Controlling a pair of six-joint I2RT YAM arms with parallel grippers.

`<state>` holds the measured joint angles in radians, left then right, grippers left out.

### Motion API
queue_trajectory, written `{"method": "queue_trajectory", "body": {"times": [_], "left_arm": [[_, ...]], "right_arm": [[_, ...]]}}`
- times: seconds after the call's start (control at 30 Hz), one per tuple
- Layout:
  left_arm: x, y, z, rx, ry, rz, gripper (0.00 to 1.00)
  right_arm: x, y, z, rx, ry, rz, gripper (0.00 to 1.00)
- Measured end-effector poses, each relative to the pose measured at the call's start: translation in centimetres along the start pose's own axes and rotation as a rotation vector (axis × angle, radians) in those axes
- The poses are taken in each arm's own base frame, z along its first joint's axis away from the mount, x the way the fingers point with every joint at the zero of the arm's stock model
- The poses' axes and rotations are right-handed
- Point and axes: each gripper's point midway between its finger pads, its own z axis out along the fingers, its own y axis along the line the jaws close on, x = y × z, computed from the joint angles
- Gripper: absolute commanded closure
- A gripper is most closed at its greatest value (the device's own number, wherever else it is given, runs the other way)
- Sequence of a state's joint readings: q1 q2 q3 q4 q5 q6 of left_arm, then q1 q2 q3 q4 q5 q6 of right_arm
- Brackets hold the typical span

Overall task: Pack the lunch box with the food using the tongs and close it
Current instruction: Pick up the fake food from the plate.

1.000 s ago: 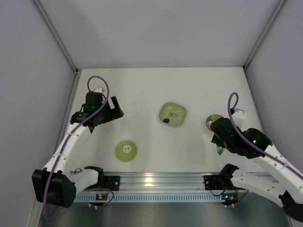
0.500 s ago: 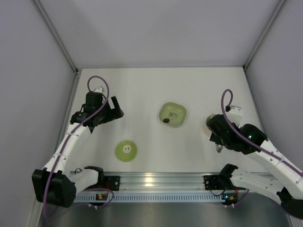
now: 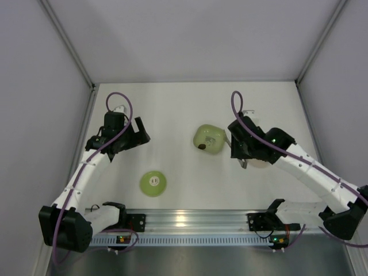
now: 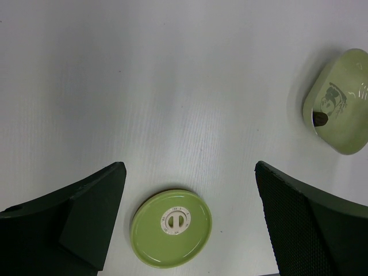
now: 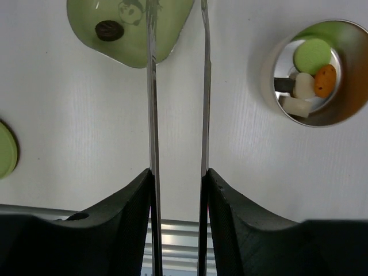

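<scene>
Right pincer [image 5: 178, 175] swung left | grasping tongs [image 5: 152, 103], tips at dish [image 5: 167, 29] | lunch box [image 5: 269, 77] rightward | left pincer [image 4: 190, 172] released

Likely a lab: white-panelled enclosure [image 3: 190, 40], aluminium rail [image 3: 195, 219].

The dish [image 3: 209, 139] sits mid-tabletop [image 3: 172, 103]. One food chunk [image 3: 202, 146] lies on the dish's near-left part. The lid [image 3: 153, 183] lies flat on the tabletop, left of the dish and nearer the arm bases. The lunch box [image 5: 315, 72] stands right of the dish, with several food pieces [image 5: 325, 80] in it. The tongs [image 5: 152, 115], clamped in the right claw [image 5: 178, 175], reach from the right over the dish's edge. The left claw [image 3: 138, 133] hangs well left of the dish.
</scene>
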<state>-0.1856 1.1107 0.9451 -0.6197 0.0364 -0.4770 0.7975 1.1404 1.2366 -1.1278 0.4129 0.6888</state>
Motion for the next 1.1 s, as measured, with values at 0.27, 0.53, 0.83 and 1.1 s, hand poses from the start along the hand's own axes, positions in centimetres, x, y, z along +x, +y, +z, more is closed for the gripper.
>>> {"method": "queue_trajectory", "body": {"times": [0.27,0.53,0.83,1.1], "left_arm": [[0.0,0.0,0.0,0.0,0.0,0.0,0.01],[0.0,0.0,0.0,0.0,0.0,0.0,0.01],[0.0,0.0,0.0,0.0,0.0,0.0,0.01],[0.0,0.0,0.0,0.0,0.0,0.0,0.01]], "right_arm": [[-0.1,4.8,3.5,-0.102,0.069,-0.076,0.6],[0.6,7.4,6.0,-0.149,0.119,-0.113,0.6],[1.1,8.8,7.3,-0.178,0.141,-0.129,0.6],[1.6,9.1,7.5,-0.178,0.155,-0.143,0.6]]}}
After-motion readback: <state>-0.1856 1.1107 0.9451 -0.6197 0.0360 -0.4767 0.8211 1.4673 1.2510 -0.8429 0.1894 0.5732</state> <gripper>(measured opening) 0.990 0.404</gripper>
